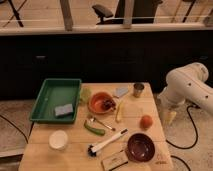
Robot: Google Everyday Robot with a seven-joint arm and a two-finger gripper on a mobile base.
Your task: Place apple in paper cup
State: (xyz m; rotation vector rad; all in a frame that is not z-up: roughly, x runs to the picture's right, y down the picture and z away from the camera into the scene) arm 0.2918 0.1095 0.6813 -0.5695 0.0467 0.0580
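The apple (146,121), small, round and orange-red, lies on the wooden table (75,155) near its right edge. The paper cup (58,139), short and white with a pale inside, stands upright near the front left, far from the apple. My white arm (187,87) reaches in from the right. My gripper (170,117) hangs pointing down just beyond the table's right edge, a little to the right of the apple and apart from it. It holds nothing that I can see.
A green tray (50,97) holding a grey sponge (63,109) stands at the back left. Mid-table are an orange bowl (98,101) of dark red fruit, a banana (119,111), a metal cup (138,90), a green pepper (94,129), a brush (107,142) and a dark bowl (140,146).
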